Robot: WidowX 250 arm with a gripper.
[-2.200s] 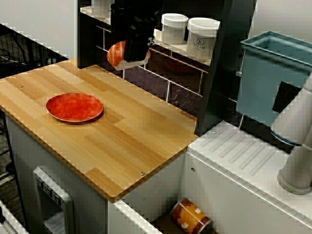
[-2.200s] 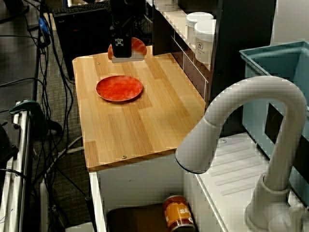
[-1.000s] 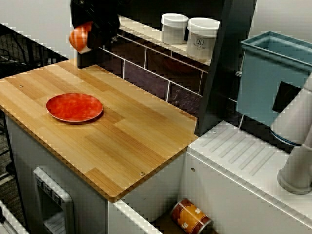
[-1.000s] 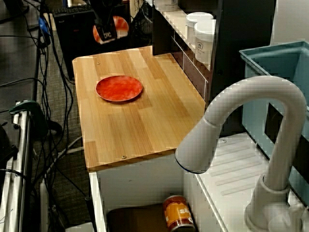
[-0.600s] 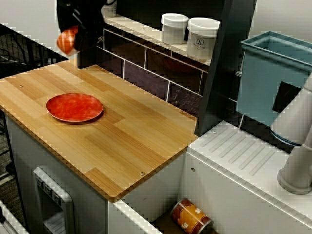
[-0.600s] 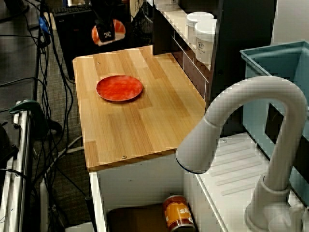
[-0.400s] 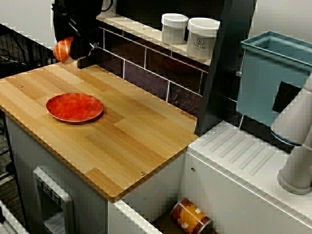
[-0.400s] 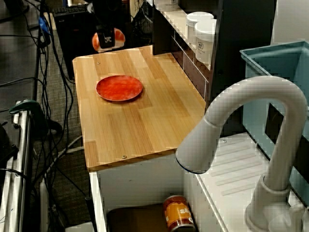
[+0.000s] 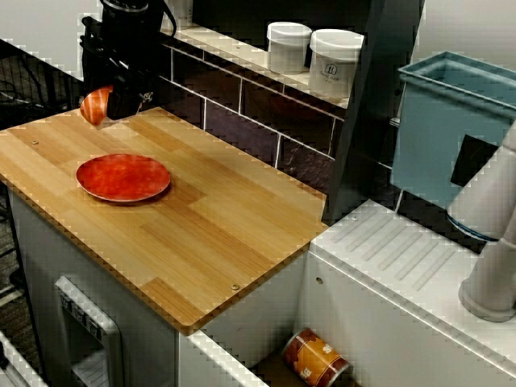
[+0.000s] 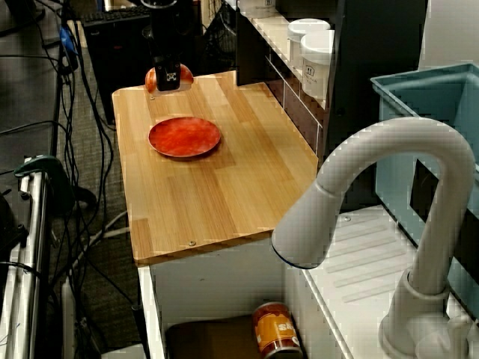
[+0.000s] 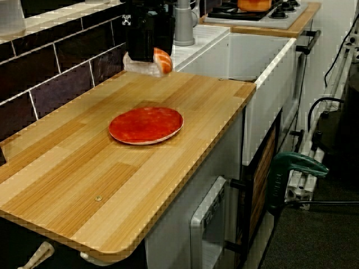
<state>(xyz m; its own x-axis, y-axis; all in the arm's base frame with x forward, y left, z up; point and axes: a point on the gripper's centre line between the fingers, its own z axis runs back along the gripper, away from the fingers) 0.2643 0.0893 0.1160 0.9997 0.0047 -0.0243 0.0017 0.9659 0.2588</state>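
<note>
My hand [image 11: 147, 59] was clamped on the orange round object [image 11: 163, 60], low over the desk [image 11: 84, 179] corner, beyond 1 red plate [image 11: 146, 124]. Looked light, smooth, probably slippery; best gripped across its middle.

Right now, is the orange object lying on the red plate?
No, the claw holds the orange object apart from the red plate.

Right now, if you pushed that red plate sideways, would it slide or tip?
Probably slide: the red plate lies flat and low on the smooth wooden counter. It looks rigid, likely light. Tipping seems unlikely.
</note>
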